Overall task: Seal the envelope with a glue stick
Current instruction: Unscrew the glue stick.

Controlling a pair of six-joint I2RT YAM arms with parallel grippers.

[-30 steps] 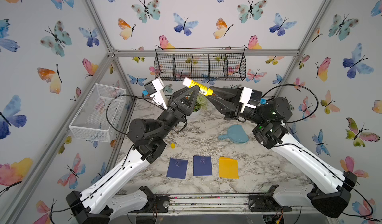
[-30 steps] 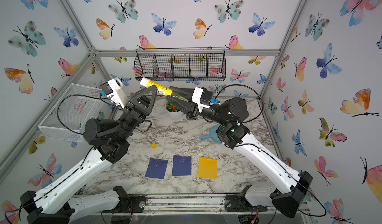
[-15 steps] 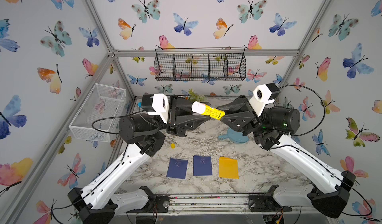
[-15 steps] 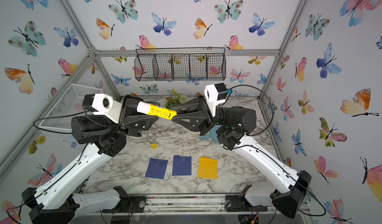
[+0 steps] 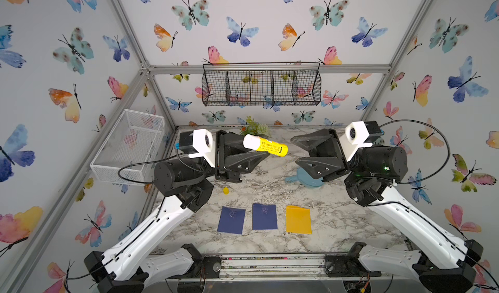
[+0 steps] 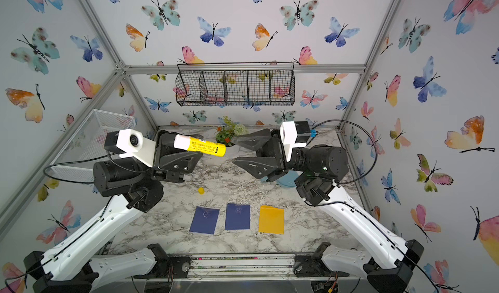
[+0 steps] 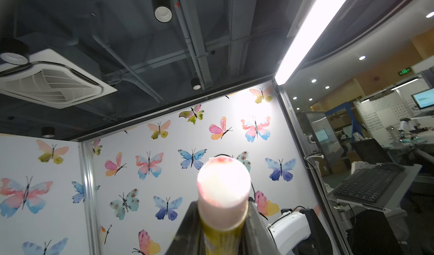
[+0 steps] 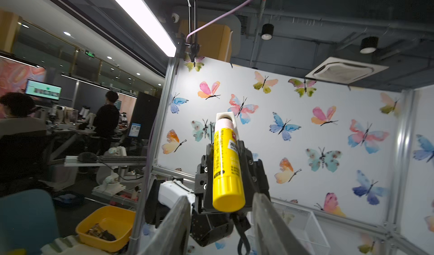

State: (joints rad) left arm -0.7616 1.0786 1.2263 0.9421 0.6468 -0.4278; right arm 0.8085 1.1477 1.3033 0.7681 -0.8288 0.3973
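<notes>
Butterfly-patterned walls are surrounding a marble table (image 5: 337, 224), and both arms are hovering high above it. The left gripper (image 5: 256, 147) is clamping the glue stick (image 5: 270, 146) close to its white end. The yellow body is sticking out sideways past the fingertips, toward the right gripper (image 5: 294, 151). That gripper's jaws are standing apart and empty, facing the stick's yellow end from just beside it without touching.

Well below both grippers, three envelopes are lying flat in a row: a navy envelope (image 5: 231, 220) on the left gripper's side, a second navy envelope (image 5: 264, 216) in the middle, and a yellow envelope (image 5: 298, 219) on the right gripper's side. A small yellow cap (image 5: 225, 190), probably the stick's own, is resting on the marble beneath the left gripper.

Judging from this, the robot is readying the stick in mid-air, and no gluing is happening yet. The next move is calling for closing the right gripper on the stick's yellow end in mid-air. Which envelope is meant, I cannot tell.
</notes>
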